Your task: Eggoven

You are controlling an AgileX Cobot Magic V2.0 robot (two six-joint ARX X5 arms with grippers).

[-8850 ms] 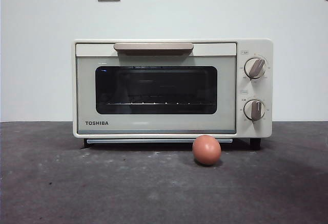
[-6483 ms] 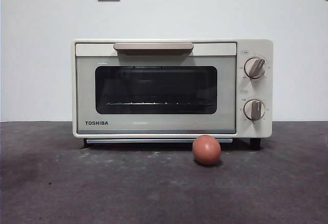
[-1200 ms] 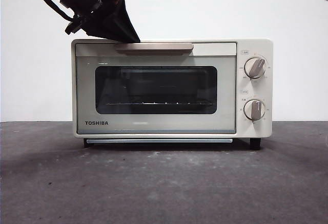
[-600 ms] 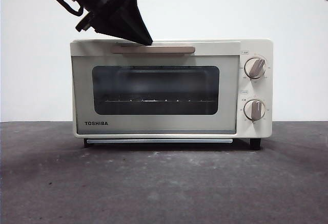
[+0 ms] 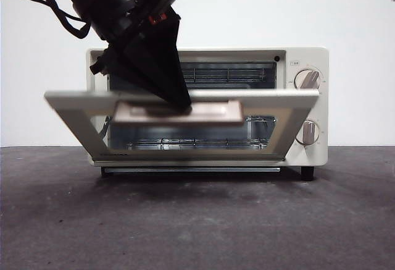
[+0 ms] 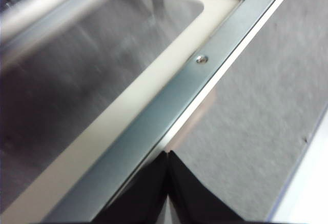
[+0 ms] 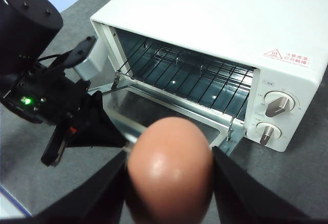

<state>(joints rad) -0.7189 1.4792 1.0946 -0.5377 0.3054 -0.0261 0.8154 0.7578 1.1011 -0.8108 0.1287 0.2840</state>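
The cream Toshiba oven point(image 5: 302, 60) stands at the back of the table with its door point(image 5: 278, 100) swung about halfway down. My left gripper point(image 5: 180, 104) comes down from the upper left, its jaws shut together and their tip pressed on the beige handle point(image 5: 213, 112). In the left wrist view that tip point(image 6: 169, 157) sits at the door's metal edge point(image 6: 169, 101). My right gripper point(image 7: 168, 155) is shut on the reddish-brown egg point(image 7: 169, 175), held in the air above and in front of the open oven point(image 7: 215, 14). The egg does not show in the front view.
A wire rack point(image 7: 184, 75) lies inside the oven cavity. Two dials point(image 5: 307, 80) point(image 5: 307, 132) sit on the oven's right panel. The dark grey table point(image 5: 197, 220) stretches in front, and a white wall stands behind. A pale table border point(image 6: 307, 183) shows in the left wrist view.
The left gripper has pulled the handle down and outward, so the door went from shut to about half open. The egg left the table in front of the oven several seconds ago.
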